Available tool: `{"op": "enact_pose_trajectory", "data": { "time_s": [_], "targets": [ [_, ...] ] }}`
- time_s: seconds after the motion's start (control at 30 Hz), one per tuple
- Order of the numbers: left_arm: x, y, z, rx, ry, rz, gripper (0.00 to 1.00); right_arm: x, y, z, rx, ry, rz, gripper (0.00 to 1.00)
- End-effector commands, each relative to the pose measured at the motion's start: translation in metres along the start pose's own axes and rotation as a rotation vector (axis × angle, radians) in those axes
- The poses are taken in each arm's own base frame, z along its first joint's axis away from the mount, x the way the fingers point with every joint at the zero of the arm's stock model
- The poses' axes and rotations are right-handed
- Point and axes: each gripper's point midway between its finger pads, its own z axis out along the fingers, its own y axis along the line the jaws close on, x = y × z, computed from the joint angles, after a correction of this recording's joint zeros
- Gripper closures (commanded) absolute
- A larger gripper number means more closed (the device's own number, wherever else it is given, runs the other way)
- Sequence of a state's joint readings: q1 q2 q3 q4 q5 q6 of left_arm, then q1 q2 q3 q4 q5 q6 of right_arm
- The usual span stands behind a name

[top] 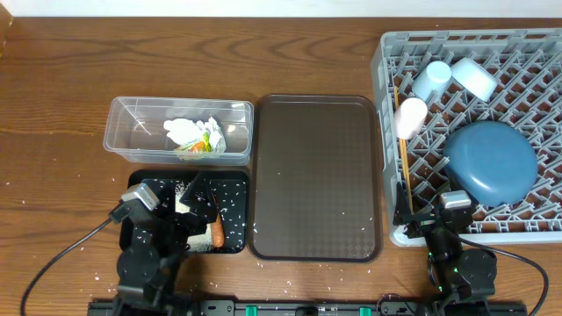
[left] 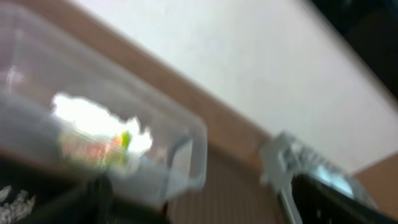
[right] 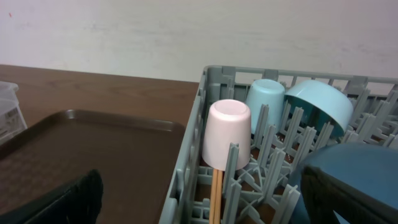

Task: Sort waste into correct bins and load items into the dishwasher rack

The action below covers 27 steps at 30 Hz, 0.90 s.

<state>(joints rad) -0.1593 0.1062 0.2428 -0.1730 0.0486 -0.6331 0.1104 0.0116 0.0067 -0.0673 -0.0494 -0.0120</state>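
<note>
The clear tub holds the crumpled white paper with its green-yellow wrapper; it shows blurred in the left wrist view. The black tray holds rice grains and the carrot piece. The grey rack holds the blue plate, pink cup, light-blue cup, light-blue bowl and chopsticks. My left gripper is open above the black tray. My right gripper is open at the rack's front left corner, nearer me than the pink cup.
The brown serving tray lies between the bins and the rack. Stray rice grains dot the table near the black tray. The left wrist view is motion-blurred.
</note>
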Motion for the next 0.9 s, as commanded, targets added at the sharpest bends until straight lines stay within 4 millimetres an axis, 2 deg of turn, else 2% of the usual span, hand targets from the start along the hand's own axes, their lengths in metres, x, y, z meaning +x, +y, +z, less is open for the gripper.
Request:
{"op": "enact_pose_trajectory", "data": {
  "time_s": [0.0, 0.33, 0.5, 0.6, 0.73, 0.87],
  "targets": [
    [0.006, 0.006, 0.006, 0.031, -0.046, -0.005, 0.06, 0.0, -0.005, 0.0, 0.022, -0.001, -0.011, 0.01],
    [0.039, 0.035, 0.017, 0.006, -0.024, -0.004, 0.06, 0.0, -0.005, 0.0, 0.022, -0.001, -0.011, 0.01],
    [0.039, 0.041, 0.016, -0.015, -0.024, 0.033, 0.06, 0.0, -0.005, 0.0, 0.022, -0.001, -0.011, 0.01],
    [0.045, 0.049, 0.016, -0.044, 0.009, 0.105, 0.06, 0.0, -0.005, 0.0, 0.022, -0.001, -0.011, 0.01],
    [0.043, 0.049, 0.016, -0.041, 0.004, 0.189, 0.06, 0.0, -0.005, 0.0, 0.022, -0.001, -0.011, 0.01],
    [0.043, 0.049, 0.016, -0.042, 0.003, 0.188, 0.06, 0.0, -0.005, 0.0, 0.022, -0.001, -0.011, 0.01]
  ]
}}
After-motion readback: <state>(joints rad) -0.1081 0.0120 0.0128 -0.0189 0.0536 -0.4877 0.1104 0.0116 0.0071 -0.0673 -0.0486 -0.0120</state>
